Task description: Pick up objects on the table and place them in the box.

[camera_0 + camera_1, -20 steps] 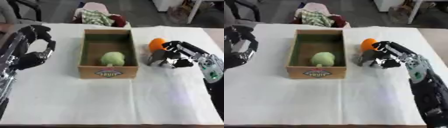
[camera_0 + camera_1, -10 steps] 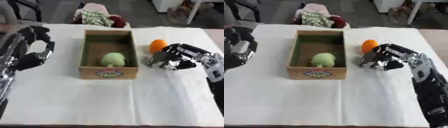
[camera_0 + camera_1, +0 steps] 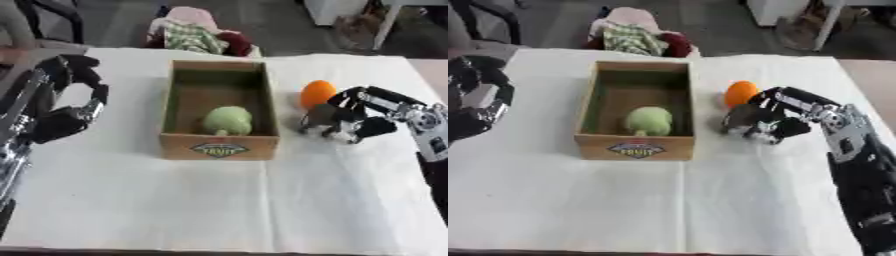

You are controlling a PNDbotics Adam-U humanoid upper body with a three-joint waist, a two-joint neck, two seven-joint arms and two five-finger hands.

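A cardboard box (image 3: pixel 219 145) stands open in the middle of the white table, with a pale green round fruit (image 3: pixel 227 120) lying inside near its front wall. Just right of the box an orange (image 3: pixel 317 93) sits on the cloth. My right hand (image 3: pixel 378 100) reaches in from the right, in front of the orange, and its fingers and thumb curl round a small dark brownish thing (image 3: pixel 322 116) at table level. My left hand (image 3: pixel 66 120) hangs idle left of the box, fingers relaxed and holding nothing.
A heap of checked and red cloth (image 3: pixel 199 35) lies past the table's far edge behind the box. The white cloth (image 3: pixel 219 200) stretches wide in front of the box. A wooden surface (image 3: pixel 433 70) adjoins the table at the right.
My right hand has slid slightly toward the near side with the dark thing in it, uncovering more of the orange. The left hand, box and fruit have stayed put.
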